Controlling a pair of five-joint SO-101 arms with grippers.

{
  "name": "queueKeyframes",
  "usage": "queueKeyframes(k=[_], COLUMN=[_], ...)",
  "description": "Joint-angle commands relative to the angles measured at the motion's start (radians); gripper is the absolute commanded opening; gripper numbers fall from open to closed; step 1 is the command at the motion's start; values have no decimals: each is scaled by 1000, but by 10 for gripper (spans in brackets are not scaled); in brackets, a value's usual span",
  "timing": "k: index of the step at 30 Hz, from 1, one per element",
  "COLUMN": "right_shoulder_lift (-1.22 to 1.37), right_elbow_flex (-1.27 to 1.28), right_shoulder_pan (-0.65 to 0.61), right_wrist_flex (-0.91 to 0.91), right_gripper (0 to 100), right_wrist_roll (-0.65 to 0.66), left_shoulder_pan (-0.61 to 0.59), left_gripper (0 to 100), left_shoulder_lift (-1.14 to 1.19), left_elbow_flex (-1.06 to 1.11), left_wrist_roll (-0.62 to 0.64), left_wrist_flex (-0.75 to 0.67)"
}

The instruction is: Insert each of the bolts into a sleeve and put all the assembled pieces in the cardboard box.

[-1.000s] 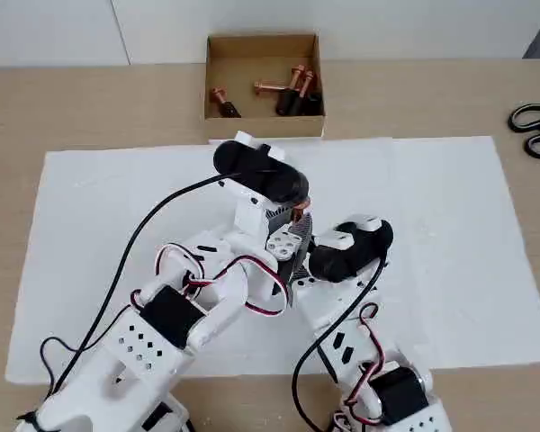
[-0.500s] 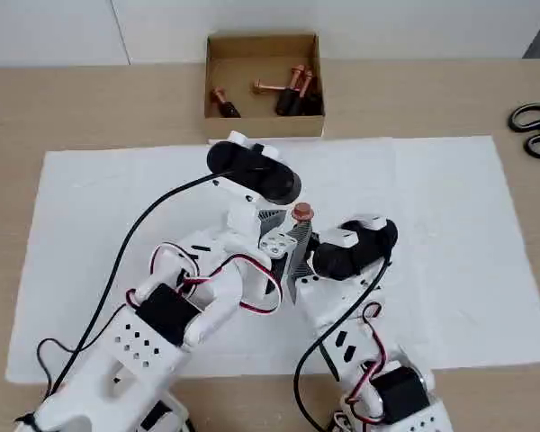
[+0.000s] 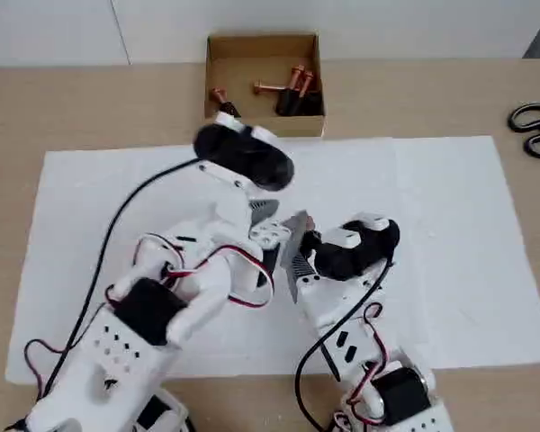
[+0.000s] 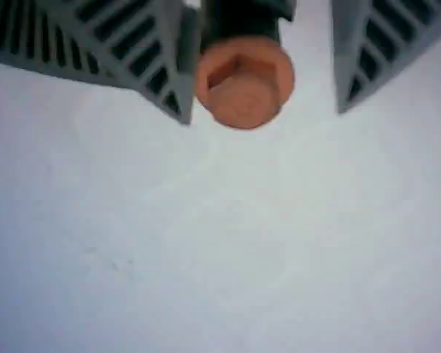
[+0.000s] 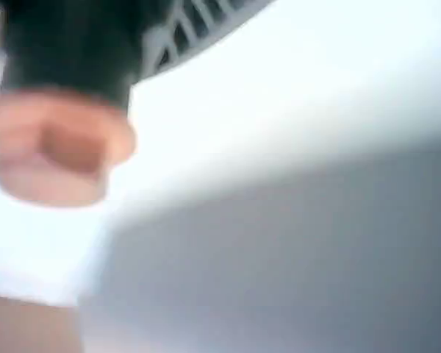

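Note:
A copper bolt [image 4: 244, 81] sits in a black sleeve [image 4: 246, 18], held in the air above the white sheet. My left gripper [image 4: 263, 116] is open around this piece: one grey finger [image 4: 95, 44] lies against it, the other finger [image 4: 382, 44] stands apart with a gap. In the high view the bolt head [image 3: 308, 222] shows between the left gripper [image 3: 283, 236] and the right gripper [image 3: 304, 247]. The right wrist view has the sleeve [image 5: 66, 44] and bolt head [image 5: 55, 151] very close, and the right gripper looks shut on the sleeve.
The cardboard box [image 3: 218, 81] stands at the far edge of the white sheet [image 3: 450, 234] with several assembled pieces [image 3: 292, 90] inside. Scissors [image 3: 535, 126] lie at the far right on the wooden table.
The left arm has drawn back and to the left, its wrist rising towards the box. The bolt and sleeve stayed by the right gripper.

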Motion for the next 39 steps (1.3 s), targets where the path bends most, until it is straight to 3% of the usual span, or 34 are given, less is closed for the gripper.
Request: queueKeyframes(k=[1,6,12,18,25,39], right_shoulder_lift=[-15,-13,-7,-4,159,1046], right_elbow_flex=[-14,6,34,-98,-379,-1237], right_shoulder_pan=[4,4,5,19,145,154], right_wrist_flex=[-27,-33,-96,-87,-90,-254], right_gripper=[3,3,3,3,3,3], right_wrist_roll=[-2,-2,14,186,267,267], left_shoulder_pan=[-87,-250,-575,-776,-832,-830], left_gripper=[126,126,126,126,124,123], left_shoulder_lift=[-18,-18,-18,-17,-17,-17], left_elbow_flex=[-133,-245,-263,-260,-260,-245], left_wrist_roll=[-11,-11,-15,-14,-12,-12], left_wrist_flex=[81,224,353,526,658,671])
